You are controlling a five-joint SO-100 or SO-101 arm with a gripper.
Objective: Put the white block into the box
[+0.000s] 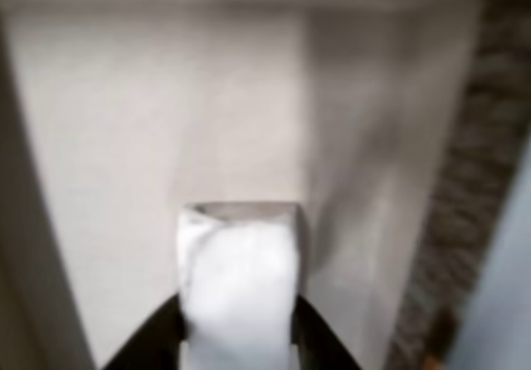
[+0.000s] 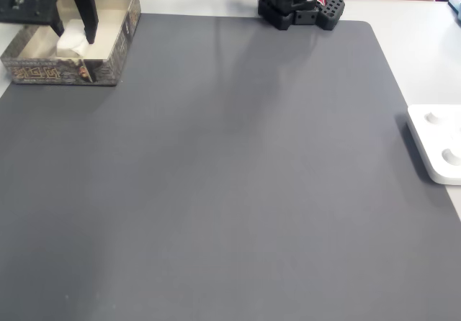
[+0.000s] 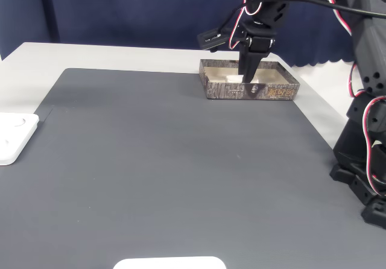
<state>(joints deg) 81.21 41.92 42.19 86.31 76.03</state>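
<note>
Closest in the other view, the white block (image 1: 239, 283) is seen pinched between the two dark fingers of the end effector (image 1: 239, 337), closed onto it about block-width, with the pale floor of the box (image 1: 124, 138) right behind it. So the block is already hanging inside the box walls, judging by a fixed view (image 2: 72, 37). For a clean drop, the fingers should probably be eased apart low and the arm lifted straight up, so the thin wall (image 3: 250, 91) isn't clipped

The arm reaches out, its claw (image 2: 72, 32) pointing down, fingers clamped.
</note>
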